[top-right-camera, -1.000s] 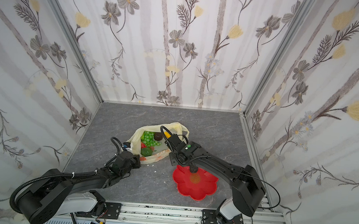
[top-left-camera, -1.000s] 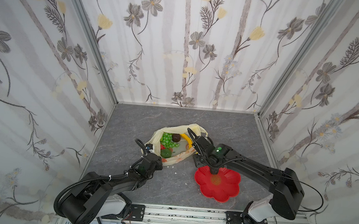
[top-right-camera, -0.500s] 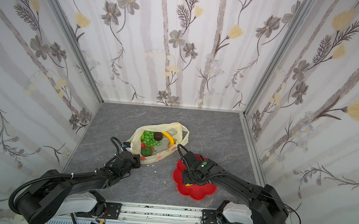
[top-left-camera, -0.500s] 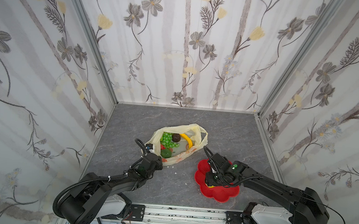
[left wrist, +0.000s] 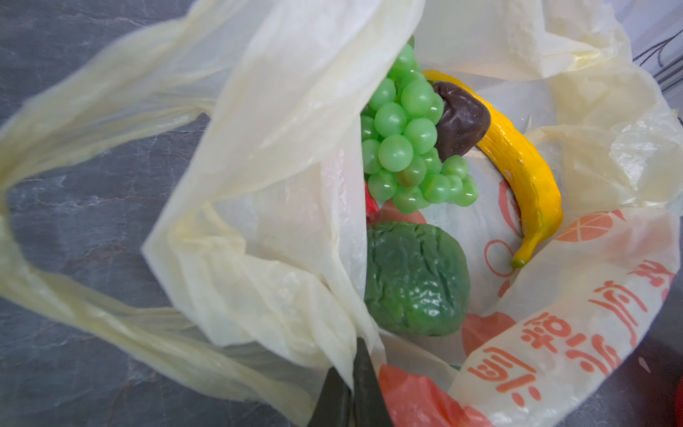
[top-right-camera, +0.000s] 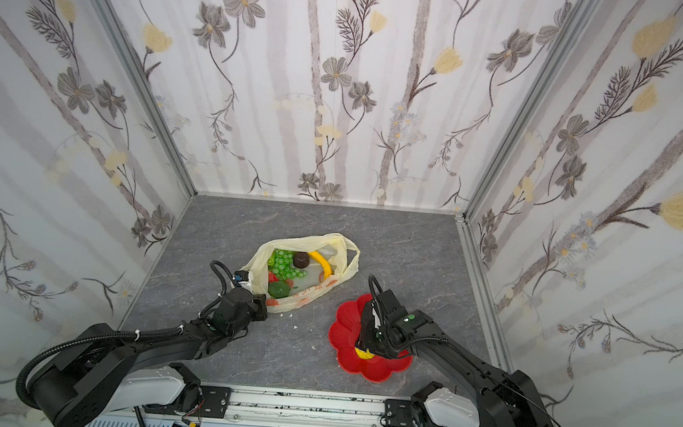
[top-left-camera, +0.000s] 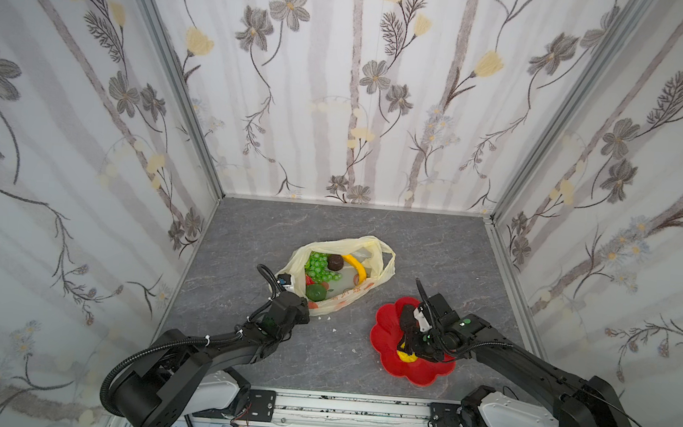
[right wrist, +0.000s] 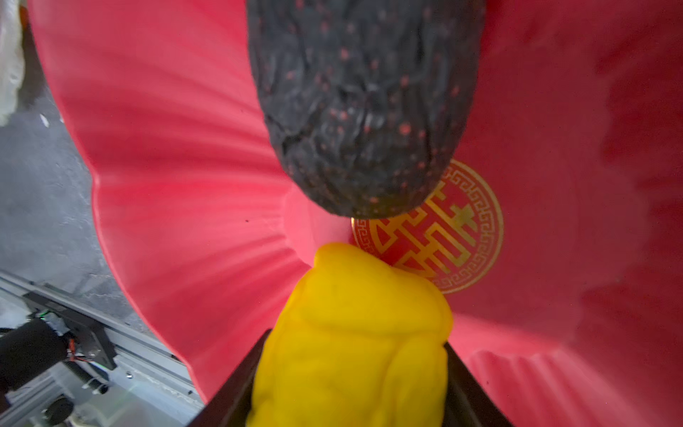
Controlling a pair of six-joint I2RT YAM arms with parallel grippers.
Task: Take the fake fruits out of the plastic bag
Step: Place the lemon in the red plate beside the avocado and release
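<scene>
The plastic bag (top-left-camera: 374, 250) (top-right-camera: 339, 245) lies open mid-floor in both top views. The left wrist view looks into the bag (left wrist: 281, 177). Inside are a green grape bunch (left wrist: 410, 140), a dark brown piece (left wrist: 460, 118), a yellow banana (left wrist: 525, 173) and a bumpy green fruit (left wrist: 415, 281). My left gripper (left wrist: 351, 373) (top-left-camera: 301, 303) is shut on the bag's near rim. My right gripper (right wrist: 356, 340) (top-left-camera: 406, 351) is shut on a yellow bell pepper low over the red dish. Just beyond the pepper is a dark wrinkled piece (right wrist: 362, 103) with red specks.
The red flower-shaped dish (top-left-camera: 384, 339) (top-right-camera: 343, 331) (right wrist: 177, 148) sits right of the bag, near the front. Floral walls close in the back and both sides. A metal rail (top-left-camera: 337, 406) runs along the front edge. Small white crumbs (top-left-camera: 335, 330) lie between bag and dish.
My right gripper has come out of the bag with the pepper, moving right and toward the front, over the red dish. My left gripper has kept its hold on the rim.
</scene>
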